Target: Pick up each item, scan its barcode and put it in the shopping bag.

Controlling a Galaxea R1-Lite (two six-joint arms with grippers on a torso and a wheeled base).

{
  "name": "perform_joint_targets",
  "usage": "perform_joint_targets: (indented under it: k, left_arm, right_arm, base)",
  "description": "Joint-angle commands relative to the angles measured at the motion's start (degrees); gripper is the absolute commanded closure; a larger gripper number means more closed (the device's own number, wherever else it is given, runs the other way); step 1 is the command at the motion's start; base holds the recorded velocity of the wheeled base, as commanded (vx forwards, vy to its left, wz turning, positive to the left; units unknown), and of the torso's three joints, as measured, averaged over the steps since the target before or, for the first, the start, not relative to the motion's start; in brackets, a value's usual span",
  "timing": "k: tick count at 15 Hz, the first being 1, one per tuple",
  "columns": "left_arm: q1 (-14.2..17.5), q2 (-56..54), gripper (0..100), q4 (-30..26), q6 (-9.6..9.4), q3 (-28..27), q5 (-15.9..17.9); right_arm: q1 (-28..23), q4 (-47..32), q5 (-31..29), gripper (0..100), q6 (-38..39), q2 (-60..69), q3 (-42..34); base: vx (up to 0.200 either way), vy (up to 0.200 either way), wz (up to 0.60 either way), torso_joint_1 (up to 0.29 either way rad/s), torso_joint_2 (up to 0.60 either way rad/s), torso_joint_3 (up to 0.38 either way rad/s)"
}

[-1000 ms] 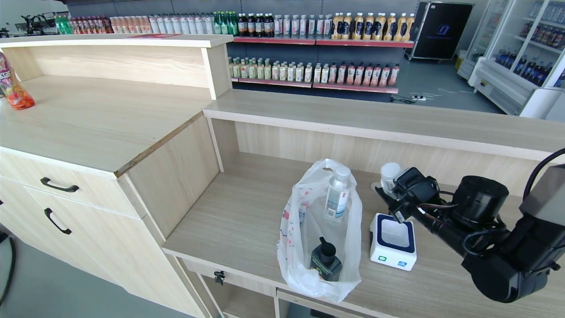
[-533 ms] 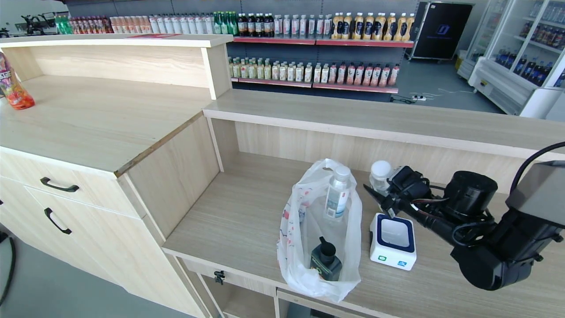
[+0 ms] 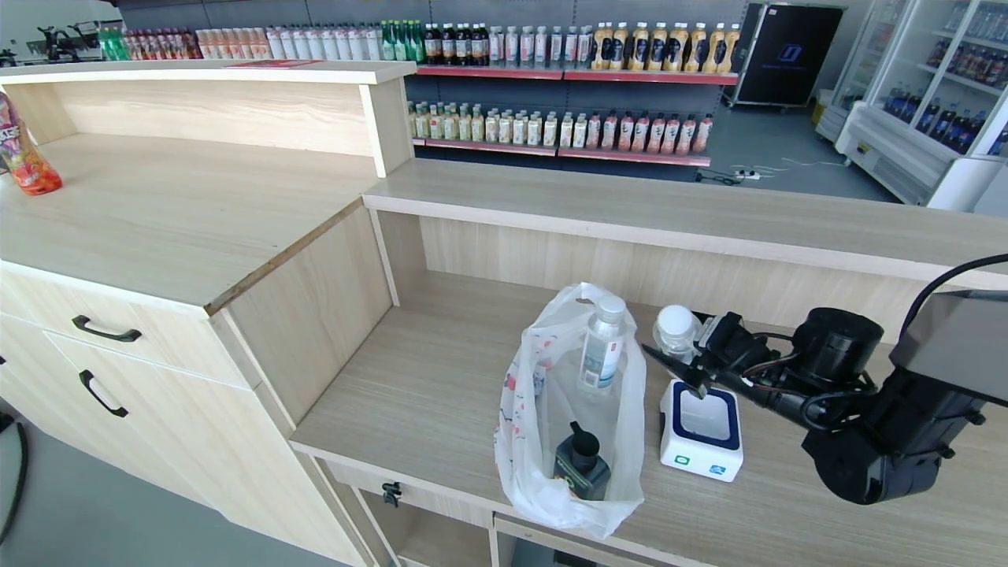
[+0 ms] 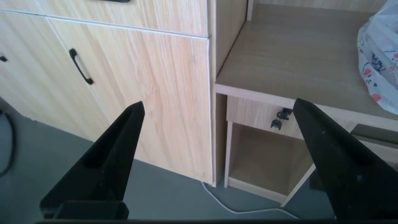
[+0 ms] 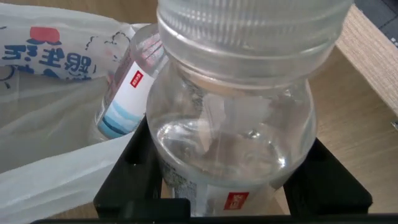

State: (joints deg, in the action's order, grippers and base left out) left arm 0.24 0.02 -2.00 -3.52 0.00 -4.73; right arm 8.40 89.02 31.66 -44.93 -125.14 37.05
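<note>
Right hand (image 3: 679, 350) clamped on one clear jar (image 3: 676, 327), left hand (image 4: 219, 106) apart, one shopping bag (image 3: 524, 394) holding two bottles (image 3: 602, 346).

Wooden counter (image 3: 425, 394): white shopping bag (image 3: 521, 429), scanner (image 3: 699, 441) just beside.

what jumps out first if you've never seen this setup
The right gripper is shut on a clear white-capped bottle, held above the lower counter just beyond the white-and-blue scanner. Close beside it stands the open plastic shopping bag, already holding a labelled water bottle and a dark pump bottle. Behind the counter run long shelves of drinks.
</note>
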Motion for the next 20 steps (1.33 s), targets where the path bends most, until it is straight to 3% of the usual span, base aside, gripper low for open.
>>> perform_joint_targets:
  k: [1,7,12,20]
  left_arm:
    - [0.02,-0.02,0,-0.02,0.01,0.0,-0.02]
    - [0.02,-0.02,0,-0.02,0.01,0.0,-0.02]
    - [0.02,-0.02,0,-0.02,0.01,0.0,-0.02]
    - [0.02,-0.02,0,-0.02,0.01,0.0,-0.02]
  right_arm:
    - [-0.23,0.02,0.95,100,-0.5,-0.9,1.01]
    - [-0.14,0.02,3.32,100,-5.51,-1.78,2.5]
    - [-1.46,-0.25,10.09,100,-12.72,-2.39,2.24]
    - [-0.75,-0.16,10.18,100,-13.78,-1.25,3.03]
  base:
    - [0.0,0.0,0.0,0.0,0.0,0.0]
    - [0.0,0.0,0.0,0.0,0.0,0.0]
    - [0.0,0.0,0.0,0.0,0.0,0.0]
    - [0.0,0.0,0.0,0.0,0.0,0.0]
